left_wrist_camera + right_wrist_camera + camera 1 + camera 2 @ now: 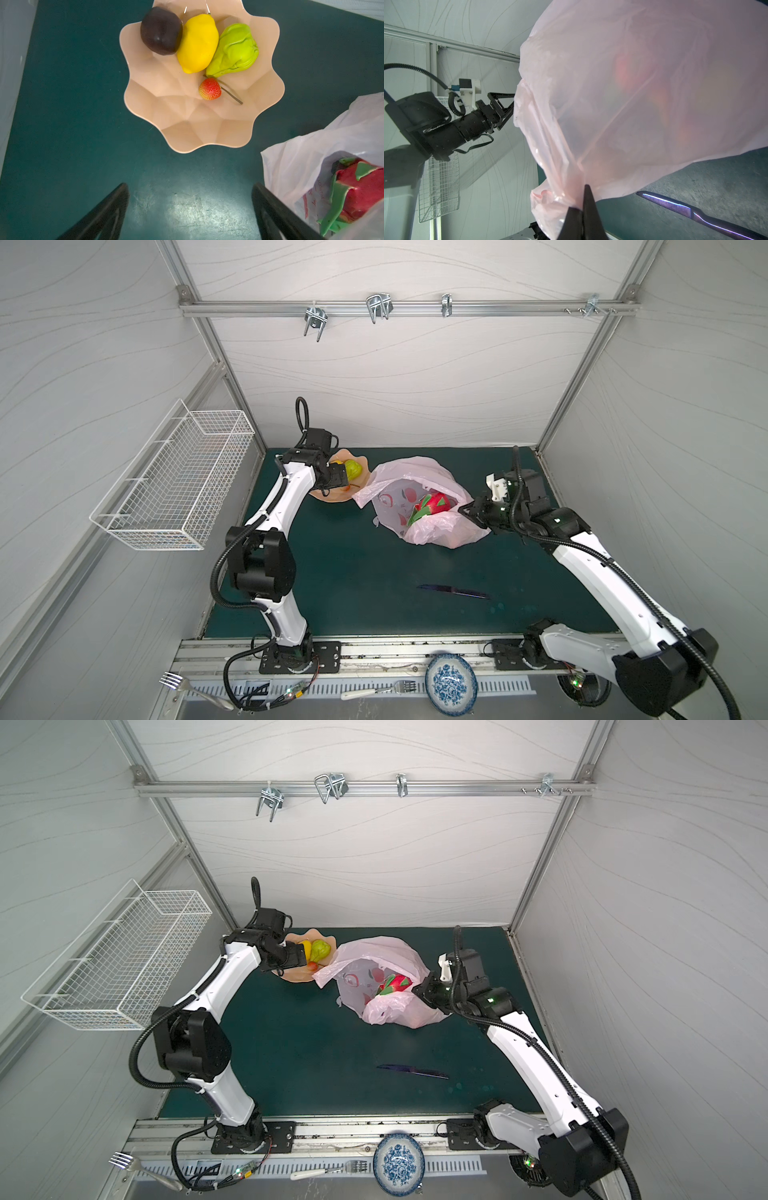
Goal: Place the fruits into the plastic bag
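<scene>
Right gripper point(586, 194) clamped on the plastic bag point(415, 477), left gripper point(189, 187) spread wide with nothing in it

Right jaws are pinched tight on a bunched bit of the bag's rim, holding the mouth up. The bag sits mid-mat, toward the back, with the dragon fruit point(434, 504) inside. The left gripper hangs over bare green mat point(83, 124) near the peach bowl point(187, 124), touching nothing. In the bowl, just beside the bag, are the dark brown fruit point(161, 31), lemon point(197, 43), pear point(234, 49) and strawberry point(209, 89). A knife point(453, 591) lies nearer the front, well apart.
</scene>
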You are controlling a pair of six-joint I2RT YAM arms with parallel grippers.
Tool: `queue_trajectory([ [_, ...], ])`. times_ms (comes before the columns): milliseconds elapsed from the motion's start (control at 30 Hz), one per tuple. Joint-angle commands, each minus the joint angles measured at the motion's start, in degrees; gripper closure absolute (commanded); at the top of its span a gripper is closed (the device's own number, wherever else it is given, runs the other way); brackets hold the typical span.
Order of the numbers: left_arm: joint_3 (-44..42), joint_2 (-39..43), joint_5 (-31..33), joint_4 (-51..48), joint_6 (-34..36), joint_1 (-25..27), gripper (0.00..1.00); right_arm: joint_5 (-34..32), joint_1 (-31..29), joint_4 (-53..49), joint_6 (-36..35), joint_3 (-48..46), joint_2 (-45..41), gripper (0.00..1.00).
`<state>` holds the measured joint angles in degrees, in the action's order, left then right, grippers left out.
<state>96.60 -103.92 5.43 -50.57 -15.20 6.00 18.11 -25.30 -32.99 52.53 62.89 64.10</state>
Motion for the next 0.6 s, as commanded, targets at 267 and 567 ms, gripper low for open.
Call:
queue_trajectory([
  [267,10.7,-13.2,-2.1,-2.1,0.0,-0.3,0.2,0.6,0.9,-1.3,-0.6,1.8,0.2,1.0],
  [567,15.5,-20.9,-3.9,0.1,-1.1,-0.4,0.27,0.7,0.9,-2.4,-0.9,2.4,0.6,1.0],
])
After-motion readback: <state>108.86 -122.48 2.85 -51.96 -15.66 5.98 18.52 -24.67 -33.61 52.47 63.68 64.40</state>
